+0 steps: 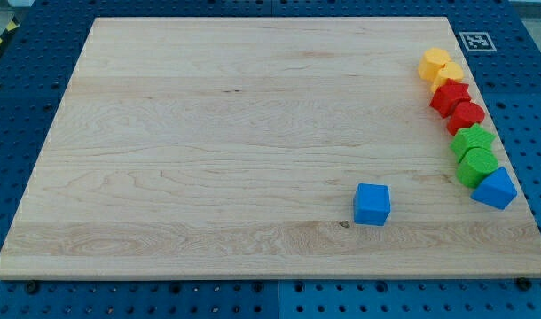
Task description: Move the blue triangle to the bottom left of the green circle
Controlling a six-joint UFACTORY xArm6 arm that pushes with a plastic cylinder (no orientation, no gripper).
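Neither the arm nor my tip shows anywhere in the view, so its pose and state cannot be told. The blue triangle (495, 189) lies at the table's (208, 133) right edge, touching the green circle (477, 167) at its 4 o'clock. A blue cube (372, 204) sits apart, toward 8 o'clock.

Bright, even overhead light on the wooden board (208, 133) (soft short shadows, no glare), slightly soft focus throughout.
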